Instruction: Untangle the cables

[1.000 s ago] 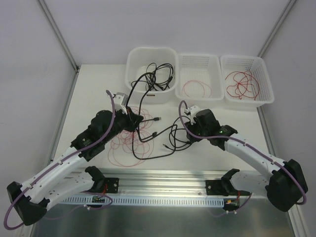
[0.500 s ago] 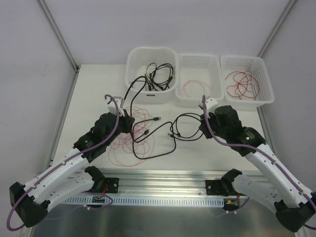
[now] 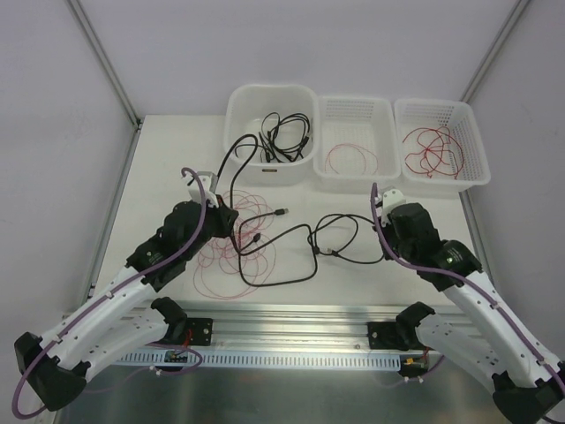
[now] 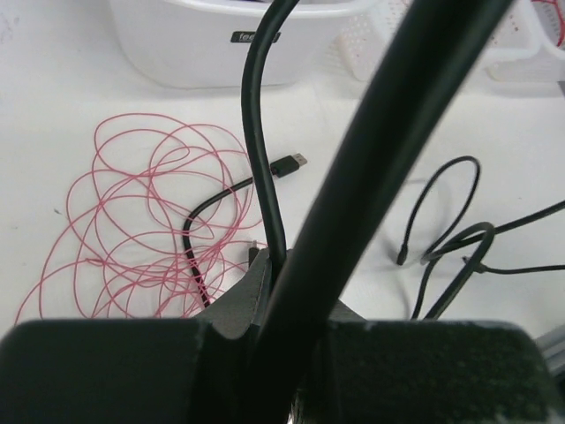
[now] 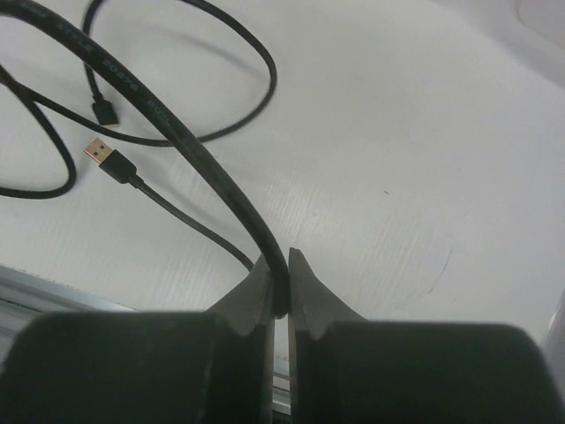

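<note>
Your left gripper (image 4: 267,274) and right gripper (image 5: 280,272) each pinch black cable (image 5: 177,137); the snarl (image 3: 313,246) lies slack, crosswise between them.

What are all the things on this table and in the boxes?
Table: one, white, under everything.
Tub: one, white, left of the back row.
Middle basket: one, white mesh, holds a red loop.
Right basket: one, white mesh, holds red wire.
Black cables: several, some in the tub, some across the table.
Red wire pile: one, table's left side.
Rail: one, silver, near edge.
Left arm, right arm: black and white.
Left pincer, right pincer: black, each shut on a black cable.
</note>
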Controlling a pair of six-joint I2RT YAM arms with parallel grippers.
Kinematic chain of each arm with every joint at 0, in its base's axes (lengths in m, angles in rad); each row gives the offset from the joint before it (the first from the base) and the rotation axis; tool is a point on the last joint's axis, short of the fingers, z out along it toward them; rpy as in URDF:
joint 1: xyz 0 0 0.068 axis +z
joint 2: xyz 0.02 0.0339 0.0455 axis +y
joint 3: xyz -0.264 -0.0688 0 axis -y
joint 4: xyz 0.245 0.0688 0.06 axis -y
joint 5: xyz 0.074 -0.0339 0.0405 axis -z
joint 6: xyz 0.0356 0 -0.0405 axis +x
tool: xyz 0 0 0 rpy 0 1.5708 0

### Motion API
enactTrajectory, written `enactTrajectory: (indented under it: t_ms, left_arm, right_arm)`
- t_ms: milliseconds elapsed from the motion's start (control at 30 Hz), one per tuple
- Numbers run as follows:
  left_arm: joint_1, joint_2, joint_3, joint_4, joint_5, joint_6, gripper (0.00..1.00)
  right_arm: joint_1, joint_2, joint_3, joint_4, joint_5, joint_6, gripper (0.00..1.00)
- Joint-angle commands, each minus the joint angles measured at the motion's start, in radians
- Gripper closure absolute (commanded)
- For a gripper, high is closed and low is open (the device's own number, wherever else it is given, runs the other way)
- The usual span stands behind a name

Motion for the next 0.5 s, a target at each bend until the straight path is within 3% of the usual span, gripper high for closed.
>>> enactTrajectory:
  t_ms: [0,133,300,467]
  left_arm:
    - [0.020,-0.040,0.096,0.011,0.093,-0.012,1.00]
    - [0.020,-0.026,0.159,0.011,0.228,-0.034,1.00]
    - [0.020,0.054,0.235,0.012,0.441,-0.092,1.00]
    - [0.020,0.089,0.249,0.034,0.409,-0.110,1.00]
  right_arm:
    - [-0.006,0.022,0.002,0.009,0.125,0.037,0.99]
    - [-0.004,0.005,-0.029,0.102,0.076,0.087,0.99]
    - [-0.006,0.034,-0.076,0.239,-0.124,0.136,0.99]
    - [-0.003,0.041,-0.102,0.334,-0.469,0.107,0.97]
